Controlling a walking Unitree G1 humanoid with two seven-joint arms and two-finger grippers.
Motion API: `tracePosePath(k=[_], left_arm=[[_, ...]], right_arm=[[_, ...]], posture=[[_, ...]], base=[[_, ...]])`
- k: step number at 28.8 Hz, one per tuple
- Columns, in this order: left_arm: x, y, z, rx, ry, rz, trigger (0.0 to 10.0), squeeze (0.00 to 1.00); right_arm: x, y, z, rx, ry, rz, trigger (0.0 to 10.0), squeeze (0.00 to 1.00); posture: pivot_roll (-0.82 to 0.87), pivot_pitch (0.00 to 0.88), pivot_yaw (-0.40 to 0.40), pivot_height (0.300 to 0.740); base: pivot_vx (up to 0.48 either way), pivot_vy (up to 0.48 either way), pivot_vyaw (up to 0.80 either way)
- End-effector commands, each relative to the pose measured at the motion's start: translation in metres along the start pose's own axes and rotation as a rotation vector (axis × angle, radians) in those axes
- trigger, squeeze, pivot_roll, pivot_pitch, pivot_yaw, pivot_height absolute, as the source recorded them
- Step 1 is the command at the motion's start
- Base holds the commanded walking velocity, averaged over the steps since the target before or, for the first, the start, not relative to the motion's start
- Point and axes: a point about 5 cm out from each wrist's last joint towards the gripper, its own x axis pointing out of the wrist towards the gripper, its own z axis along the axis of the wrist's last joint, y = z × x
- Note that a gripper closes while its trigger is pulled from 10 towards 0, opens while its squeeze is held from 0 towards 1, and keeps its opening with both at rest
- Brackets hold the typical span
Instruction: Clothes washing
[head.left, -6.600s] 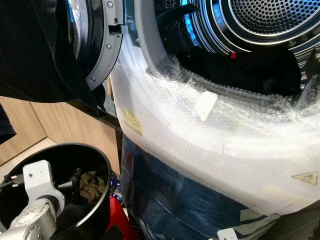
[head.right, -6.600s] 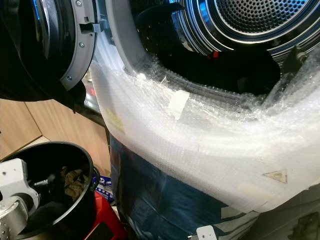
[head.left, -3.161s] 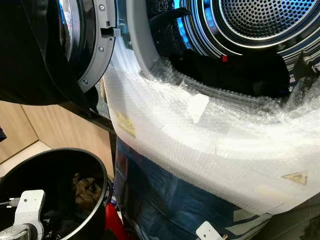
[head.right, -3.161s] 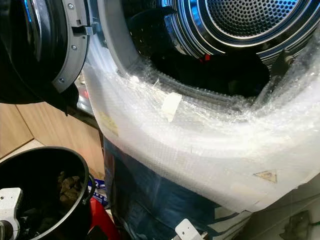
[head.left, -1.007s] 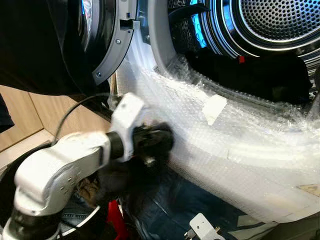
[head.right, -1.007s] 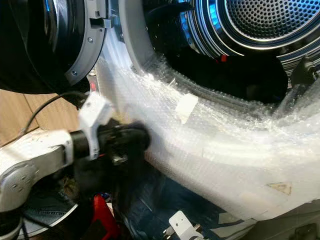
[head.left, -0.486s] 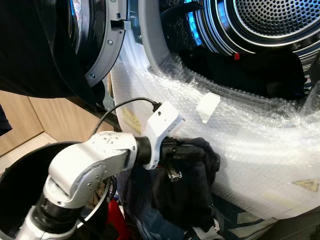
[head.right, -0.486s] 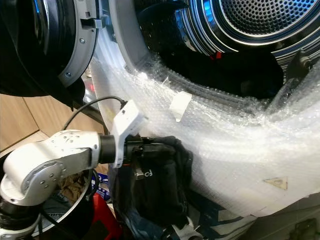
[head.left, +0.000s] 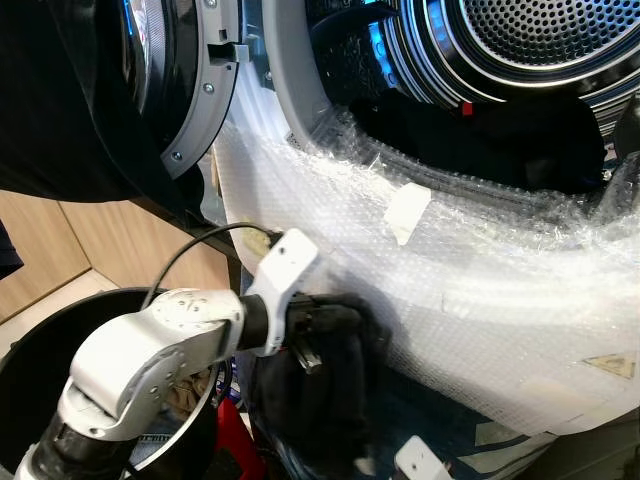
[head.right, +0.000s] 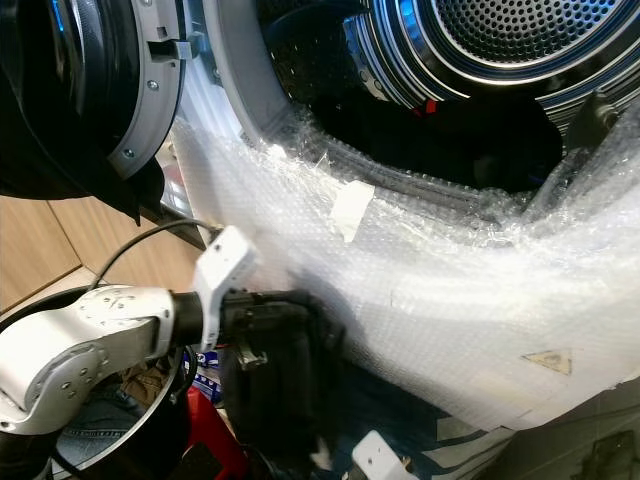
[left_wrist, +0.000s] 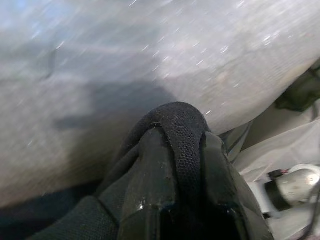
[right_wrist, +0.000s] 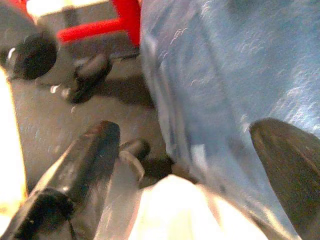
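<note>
Our left pincer (head.left: 335, 325) is pinching a dark garment (head.left: 325, 395), a fold clamped between its fingers (left_wrist: 155, 175), held against the bubble wrap (head.left: 480, 300) on the washer front, below the open drum (head.left: 520, 60) and to the right of the black basket (head.left: 40, 345). Our right pincer (right_wrist: 185, 165) hangs low with fingers spread beside blue fabric (right_wrist: 220, 75).

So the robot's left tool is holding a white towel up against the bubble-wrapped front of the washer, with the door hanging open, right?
Not quite. The left tool holds a black garment, not a white towel, as the left eye view shows. The rest stands: it is against the bubble wrap on the washer's front, and the door is open.
</note>
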Motion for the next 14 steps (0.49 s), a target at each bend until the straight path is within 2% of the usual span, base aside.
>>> tracePosePath(k=[1, 2, 8, 10, 11, 12, 13, 14], left_arm=[[-0.007, 0.01, -0.002, 0.004, 0.009, 0.081, 0.0, 0.0], [-0.01, 0.015, -0.005, -0.003, 0.021, 0.122, 0.0, 0.0], [-0.021, 0.022, -0.012, -0.02, 0.05, 0.17, 0.0, 0.0], [-0.023, 0.021, -0.03, -0.038, 0.114, 0.162, 0.0, 0.0], [-0.02, 0.017, -0.037, -0.046, 0.139, 0.135, 0.0, 0.0], [-0.018, 0.014, -0.04, -0.063, 0.139, 0.118, 0.0, 0.0], [-0.016, 0.012, -0.042, -0.075, 0.137, 0.109, 0.0, 0.0], [-0.014, 0.011, -0.044, -0.083, 0.142, 0.101, 0.0, 0.0]], right_arm=[[-0.005, 0.0, -0.005, -0.068, -0.015, 0.072, 10.0, 0.0], [-0.008, 0.0, -0.007, -0.093, -0.022, 0.105, 10.0, 0.0], [-0.015, -0.002, -0.005, -0.106, -0.089, 0.189, 10.0, 0.0], [-0.025, -0.015, 0.012, -0.009, -0.256, 0.222, 10.0, 0.0], [-0.032, -0.021, 0.019, 0.025, -0.333, 0.244, 10.0, 0.08], [-0.036, -0.024, 0.022, 0.031, -0.362, 0.258, 10.0, 0.89], [-0.038, -0.025, 0.023, 0.032, -0.375, 0.266, 10.0, 0.89], [-0.041, -0.026, 0.025, 0.031, -0.392, 0.282, 10.0, 1.0]], posture=[[0.18, 0.076, -0.075, 0.74], [0.18, 0.076, -0.074, 0.74], [0.17, 0.075, -0.071, 0.74], [0.17, 0.07, -0.074, 0.74], [0.17, 0.069, -0.075, 0.74], [0.16, 0.066, -0.075, 0.74], [0.16, 0.066, -0.075, 0.74], [0.16, 0.063, -0.075, 0.74]], base=[[0.0, 0.0, 0.0], [0.0, 0.0, 0.0], [0.0, 0.0, 0.0], [0.0, 0.0, 0.0], [0.0, 0.0, 0.0], [0.0, 0.0, 0.0], [0.0, 0.0, 0.0], [0.0, 0.0, 0.0]])
